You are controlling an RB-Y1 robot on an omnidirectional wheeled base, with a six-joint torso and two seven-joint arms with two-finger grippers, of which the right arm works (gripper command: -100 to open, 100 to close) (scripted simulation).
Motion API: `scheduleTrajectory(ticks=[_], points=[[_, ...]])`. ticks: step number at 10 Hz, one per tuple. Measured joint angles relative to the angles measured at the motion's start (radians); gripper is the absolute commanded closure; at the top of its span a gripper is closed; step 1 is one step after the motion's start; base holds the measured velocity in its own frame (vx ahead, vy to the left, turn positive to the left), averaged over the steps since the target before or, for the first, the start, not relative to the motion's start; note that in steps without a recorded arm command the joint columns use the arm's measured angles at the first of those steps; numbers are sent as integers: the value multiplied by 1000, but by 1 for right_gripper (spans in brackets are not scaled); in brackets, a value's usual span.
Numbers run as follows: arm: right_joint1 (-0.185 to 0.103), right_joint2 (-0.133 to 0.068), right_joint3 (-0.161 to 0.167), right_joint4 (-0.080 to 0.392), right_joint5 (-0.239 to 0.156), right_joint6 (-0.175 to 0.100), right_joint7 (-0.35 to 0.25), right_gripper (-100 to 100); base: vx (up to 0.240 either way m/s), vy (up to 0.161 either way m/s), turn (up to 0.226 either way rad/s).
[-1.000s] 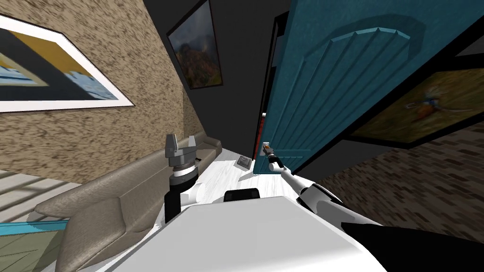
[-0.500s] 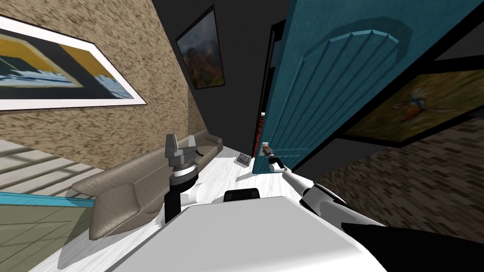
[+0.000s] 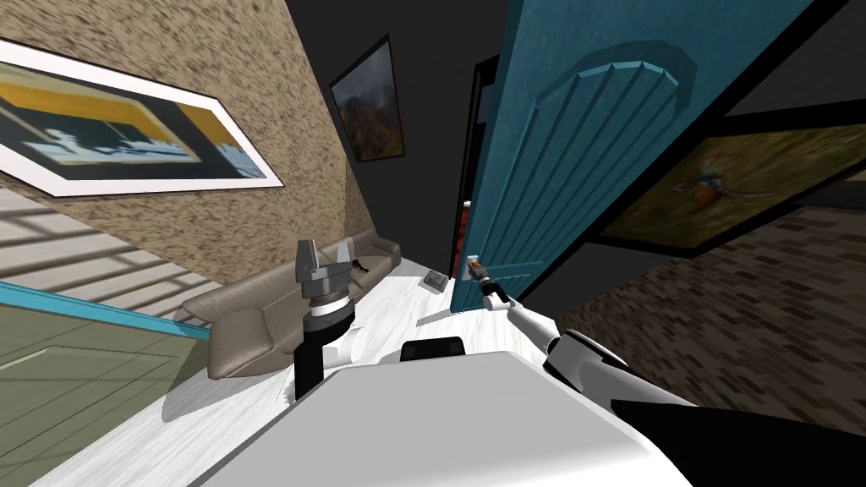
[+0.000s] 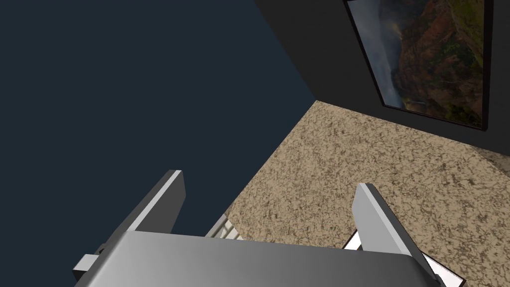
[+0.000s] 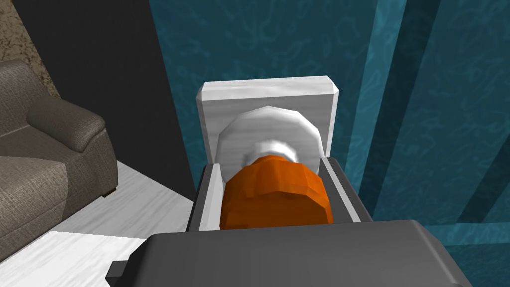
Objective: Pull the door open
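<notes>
Door (image 3: pixel 583 169) is teal, ajar, just ahead on our right. We've got our right end effector (image 5: pixel 274 167) clamped on its orange knob (image 5: pixel 276 194), right up against the white plate (image 5: pixel 266 94). Left end effector (image 3: pixel 323 254) points up, fingers spread wide, near the brown couch (image 3: pixel 254 330).

Open white floor (image 3: pixel 397 306) runs between the long beige sofa (image 3: pixel 254 325) and the teal panelled door (image 3: pixel 583 152); a small grey box (image 3: pixel 436 280) sits by the door's edge.

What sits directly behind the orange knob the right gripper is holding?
A round pale grey collar on a white backplate, fixed to the teal door. The right gripper hides the sides and base of the orange knob.
</notes>
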Motion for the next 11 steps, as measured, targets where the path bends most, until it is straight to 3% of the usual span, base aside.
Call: scheduleTrajectory(ticks=[3, 11], points=[[6, -16, 27, -12, 3, -4, -18, 100, -121, -75, 69], [19, -111, 152, -71, 19, -67, -116, 100, -194, -113, 84]])
